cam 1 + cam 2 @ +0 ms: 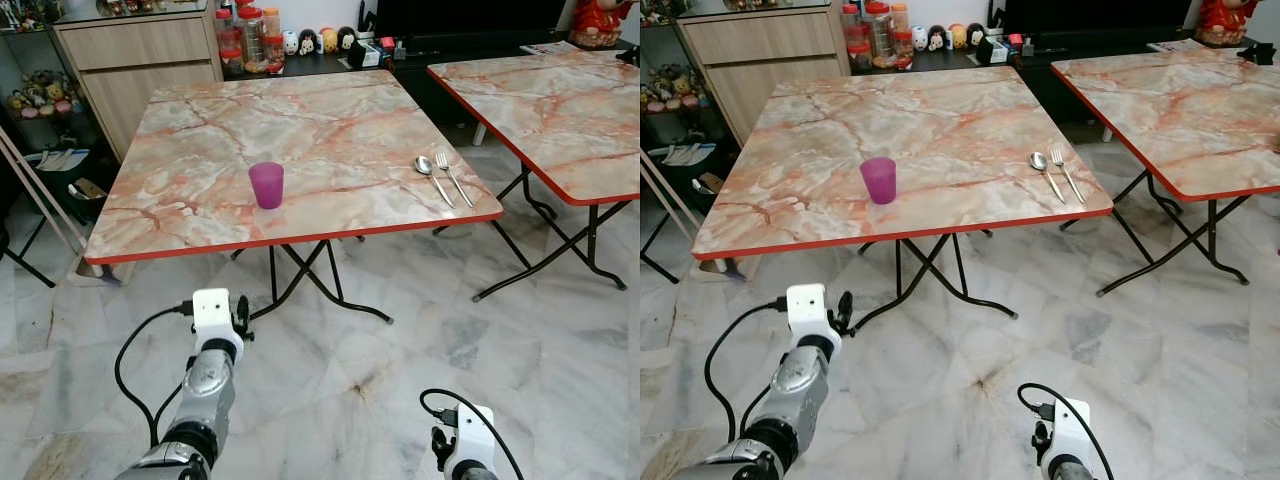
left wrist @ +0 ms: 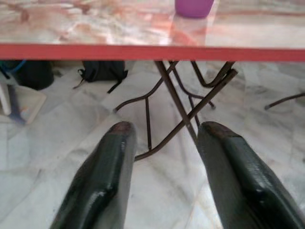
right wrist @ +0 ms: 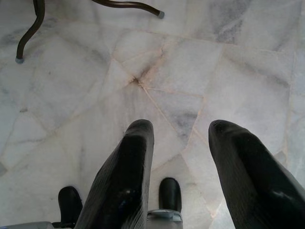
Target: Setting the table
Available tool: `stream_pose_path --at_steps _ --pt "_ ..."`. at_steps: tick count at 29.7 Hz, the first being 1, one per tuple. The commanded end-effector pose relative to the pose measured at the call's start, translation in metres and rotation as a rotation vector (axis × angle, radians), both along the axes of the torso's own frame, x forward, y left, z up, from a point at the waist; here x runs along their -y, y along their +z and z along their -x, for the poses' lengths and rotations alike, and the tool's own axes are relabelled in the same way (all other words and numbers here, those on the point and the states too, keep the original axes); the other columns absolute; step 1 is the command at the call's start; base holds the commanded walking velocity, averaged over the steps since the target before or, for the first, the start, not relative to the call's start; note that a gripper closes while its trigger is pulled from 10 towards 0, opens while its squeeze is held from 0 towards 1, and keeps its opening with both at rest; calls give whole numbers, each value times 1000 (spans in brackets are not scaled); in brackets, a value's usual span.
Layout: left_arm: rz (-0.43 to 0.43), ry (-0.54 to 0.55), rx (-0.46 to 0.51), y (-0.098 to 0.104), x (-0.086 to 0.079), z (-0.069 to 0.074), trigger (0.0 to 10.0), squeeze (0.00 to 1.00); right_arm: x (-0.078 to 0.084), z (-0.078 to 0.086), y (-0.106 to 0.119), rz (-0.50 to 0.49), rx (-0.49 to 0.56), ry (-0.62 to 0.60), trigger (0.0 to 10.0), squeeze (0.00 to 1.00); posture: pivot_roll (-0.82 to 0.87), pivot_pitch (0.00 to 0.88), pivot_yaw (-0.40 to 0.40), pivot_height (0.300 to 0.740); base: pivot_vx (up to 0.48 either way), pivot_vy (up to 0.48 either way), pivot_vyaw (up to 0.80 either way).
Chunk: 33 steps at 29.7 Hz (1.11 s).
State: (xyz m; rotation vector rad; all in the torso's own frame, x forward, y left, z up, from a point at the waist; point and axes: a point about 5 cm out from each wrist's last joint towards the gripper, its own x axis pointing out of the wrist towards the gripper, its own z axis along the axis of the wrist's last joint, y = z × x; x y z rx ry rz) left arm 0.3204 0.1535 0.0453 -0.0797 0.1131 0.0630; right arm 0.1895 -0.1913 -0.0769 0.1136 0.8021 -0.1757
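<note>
- Cup (image 1: 266, 185), purple plastic, stands upright near the middle of the table's (image 1: 200, 130) front edge, a little inboard from the red rim.
- Spoon (image 1: 432, 178) and fork (image 1: 453, 177) lie side by side, just apart, at the table's front right corner, handles towards the robot.
- Nothing sits between cup and cutlery, so the setting looks barely begun; the likely step is closing in on the table to bring these pieces together.
- To do it well, the robot should come nearer first, since both arms are short of the table; then raise a tool above the red edge before reaching, and approach the cup from the side so it is not tipped.
- Left tool (image 2: 164, 136) is held forward and low, pointing under the table's front edge at the folding legs (image 2: 183, 109); its fingers stand wide apart with nothing between them.
- Right tool (image 3: 183, 131) hangs low, pointing down at the marble floor (image 3: 157, 62), fingers spread and empty.
</note>
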Motion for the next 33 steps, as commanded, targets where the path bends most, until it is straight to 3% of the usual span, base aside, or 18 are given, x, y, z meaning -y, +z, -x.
stream_pose_path --at_steps 1,33 --pt "24 -8 7 4 3 -4 10000 1000 -1 -1 0 1 -5 15 10000 0 1 0 5 740 0 0 0" --pt "62 -36 83 21 11 -14 10000 1000 -3 -3 1 -6 1 13 10000 0 6 0 -10 740 0 0 0"
